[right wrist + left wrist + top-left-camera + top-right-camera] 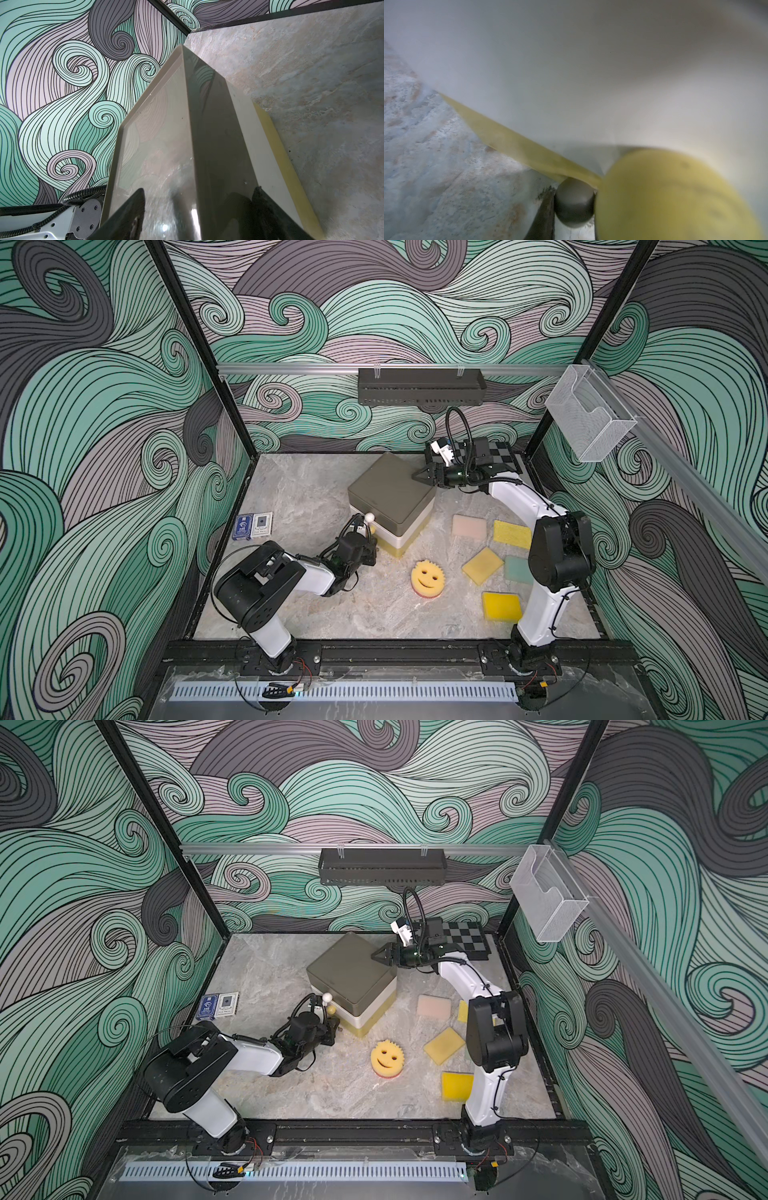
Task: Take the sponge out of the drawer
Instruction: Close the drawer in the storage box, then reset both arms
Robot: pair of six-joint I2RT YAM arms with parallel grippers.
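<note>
A stacked drawer unit [388, 493] [349, 969] [166, 135] stands mid-table: grey-brown top, white middle, yellow bottom drawer, all looking closed. The sponge is in plain view. My left gripper [375, 551] [334, 1029] [572, 199] is low at the unit's front, shut on the grey knob [574, 212] of the yellow bottom drawer. A yellow knob [664, 197] [372, 529] blurs beside it, and a white knob [369, 516] sits higher. My right gripper [419, 477] [378, 955] [199, 189] is open, astride the unit's top rear edge, one finger over the top and one down the side.
A yellow smiley scrubber [427, 577] and several flat foam pads, pink [468, 526], yellow [482, 565] and green [517, 569], lie right of the unit. Two card boxes [252, 525] lie at the left. A checkerboard [505, 456] sits at the back right.
</note>
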